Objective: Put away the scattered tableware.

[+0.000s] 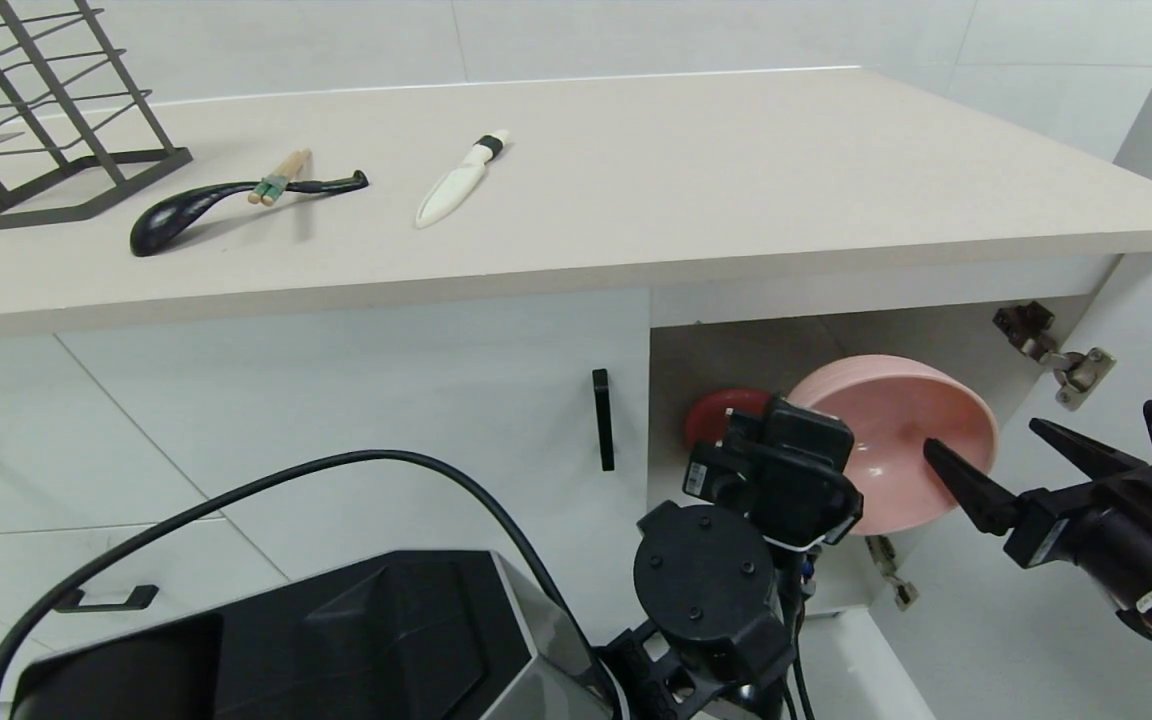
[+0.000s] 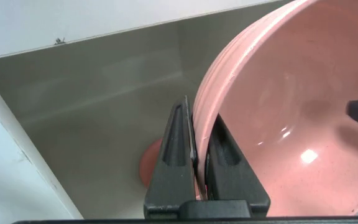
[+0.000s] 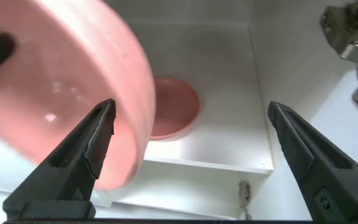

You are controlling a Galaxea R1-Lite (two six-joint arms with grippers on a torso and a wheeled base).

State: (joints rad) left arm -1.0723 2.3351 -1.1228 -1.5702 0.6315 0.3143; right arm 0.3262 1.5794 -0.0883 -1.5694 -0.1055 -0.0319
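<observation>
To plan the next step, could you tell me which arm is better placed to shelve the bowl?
Left: the left end effector grips the bowl rim at the cabinet; the right end effector is open, empty.

A beige counter [image 1: 696, 170] fills the upper half of the frame, with a white tiled wall [image 1: 696, 35] behind it. Below are white cabinets [image 1: 336, 380] with black handles [image 1: 602, 419] – at lower right one stands open, its hinge [image 1: 1056, 350] showing.

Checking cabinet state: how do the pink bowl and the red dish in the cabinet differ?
The pink bowl is tilted on edge, clamped at its rim by the left gripper; the red dish lies flat on the cabinet shelf. The bowl looks larger, deeper and paler; the dish is shallow. Both are round.
</observation>
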